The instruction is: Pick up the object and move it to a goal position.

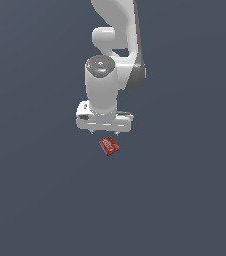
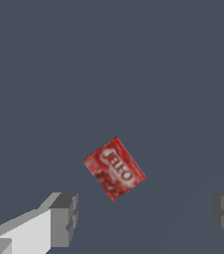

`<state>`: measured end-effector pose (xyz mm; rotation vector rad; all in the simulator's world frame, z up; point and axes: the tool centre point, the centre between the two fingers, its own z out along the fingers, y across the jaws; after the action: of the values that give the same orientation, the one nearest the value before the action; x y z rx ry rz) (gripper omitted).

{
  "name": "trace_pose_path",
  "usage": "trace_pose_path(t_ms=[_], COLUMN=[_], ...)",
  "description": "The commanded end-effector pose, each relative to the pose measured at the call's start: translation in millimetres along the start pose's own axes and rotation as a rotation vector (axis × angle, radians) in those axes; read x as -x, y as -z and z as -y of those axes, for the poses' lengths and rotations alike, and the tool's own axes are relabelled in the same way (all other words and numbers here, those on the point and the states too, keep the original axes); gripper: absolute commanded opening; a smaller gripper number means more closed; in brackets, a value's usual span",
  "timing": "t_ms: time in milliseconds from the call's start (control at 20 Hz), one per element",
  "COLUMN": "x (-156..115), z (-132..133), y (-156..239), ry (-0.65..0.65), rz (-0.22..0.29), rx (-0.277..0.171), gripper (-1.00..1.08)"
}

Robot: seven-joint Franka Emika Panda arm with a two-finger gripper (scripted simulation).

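Note:
The object (image 1: 109,145) is a small flat red packet with white lettering, lying on the dark grey floor just in front of and below the white hand. In the wrist view the object (image 2: 114,168) lies flat and turned at an angle, beyond the line between the two grey fingertips. My gripper (image 1: 104,132) hangs above the floor with its fingertips pointing down, and my gripper (image 2: 146,216) is open wide with nothing between the fingers (image 2: 64,218). No finger touches the packet.
A plain dark grey surface (image 1: 185,200) stretches all around. The white arm (image 1: 112,45) rises behind the hand toward the top of the exterior view.

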<state>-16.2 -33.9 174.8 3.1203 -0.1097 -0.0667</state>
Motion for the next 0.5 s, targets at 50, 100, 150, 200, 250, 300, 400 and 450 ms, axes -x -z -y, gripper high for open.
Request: trace_pose_path(t_ms=[50, 100, 150, 200, 250, 300, 400, 450], x=[1, 1, 1, 2, 2, 3, 4, 5], z=[0, 0, 1, 1, 1, 1, 2, 2], y=[-6, -8, -11, -13, -16, -20, -27, -31], ry=[0.028, 0.040, 0.053, 0.068, 0.084, 0.101, 0.140, 0.162], rz=[-0.001, -0.002, -0.003, -0.004, -0.005, -0.006, -0.009, -0.010], rx=[0.000, 0.001, 0.001, 0.001, 0.001, 0.001, 0.001, 0.001], gripper=[1.00, 1.00, 1.00, 1.00, 1.00, 1.00, 1.00, 1.00])
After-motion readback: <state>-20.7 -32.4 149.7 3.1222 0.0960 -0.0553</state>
